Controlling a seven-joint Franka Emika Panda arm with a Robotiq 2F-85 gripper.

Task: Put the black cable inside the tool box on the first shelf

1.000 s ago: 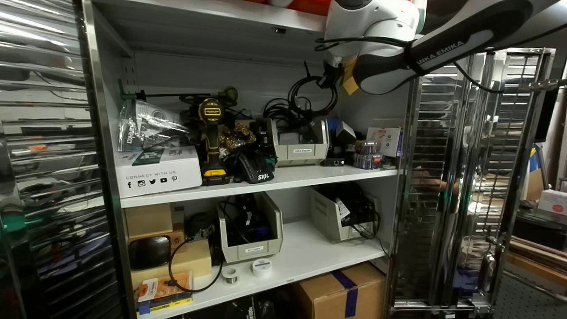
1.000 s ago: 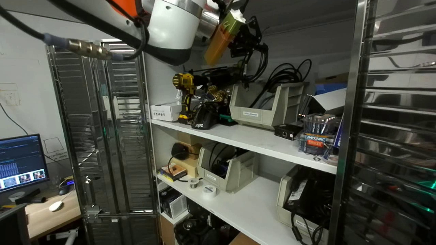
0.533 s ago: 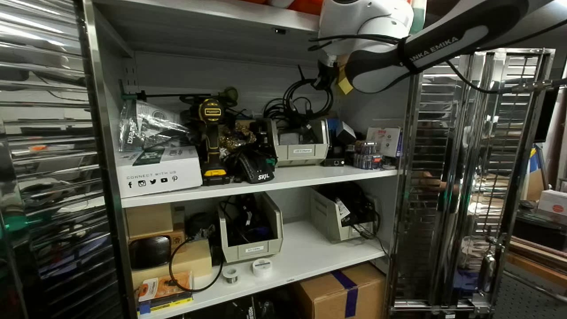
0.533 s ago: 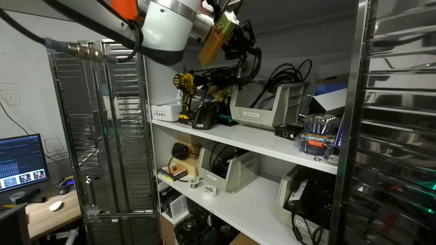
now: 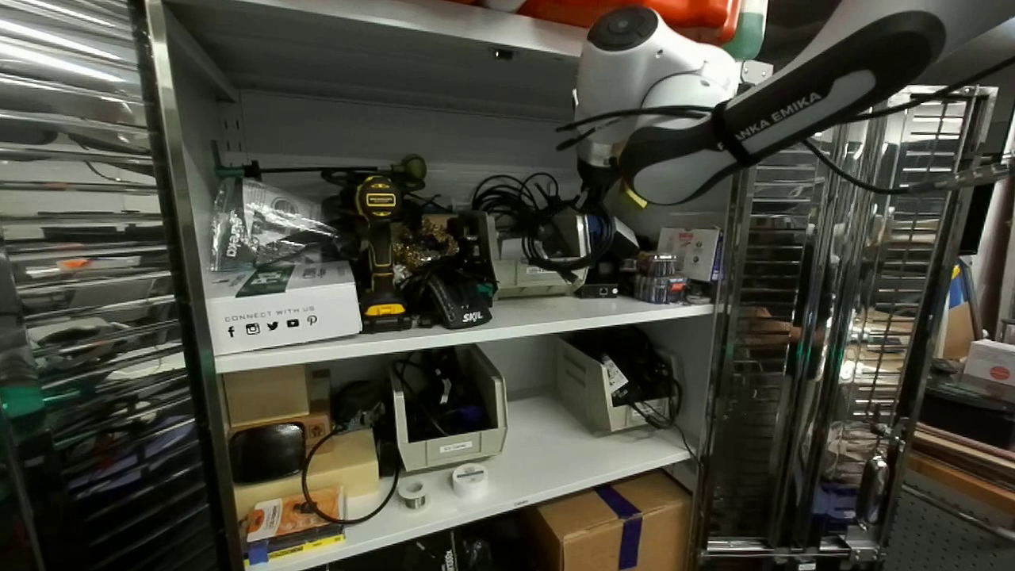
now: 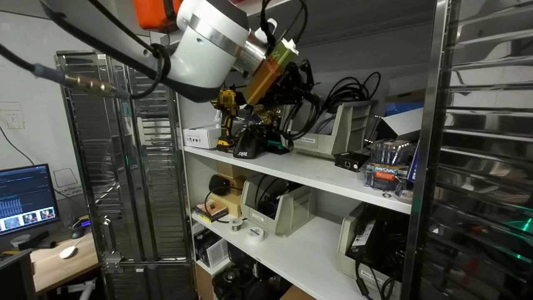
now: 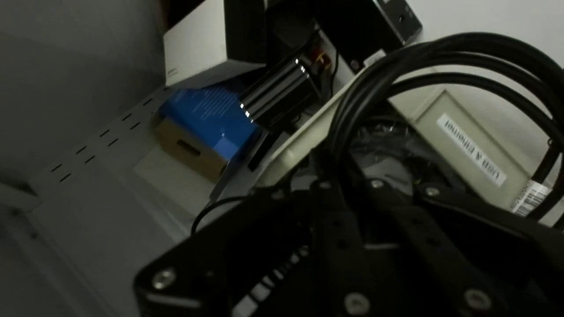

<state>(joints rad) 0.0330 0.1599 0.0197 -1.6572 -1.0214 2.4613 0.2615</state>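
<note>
The long white shelf [image 5: 547, 311] carries, from one end toward the other, a white box [image 5: 281, 317], a yellow-and-black drill [image 5: 381, 246] standing upright beside it, a black item [image 5: 458, 303] marked SKIL, an open grey bin [image 6: 349, 128], a small black box [image 6: 349, 162] just beside that, and a pack of batteries [image 6: 385, 173].

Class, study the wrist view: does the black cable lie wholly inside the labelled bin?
No, the black cable arches out past the labelled bin, over its front wall.
</note>
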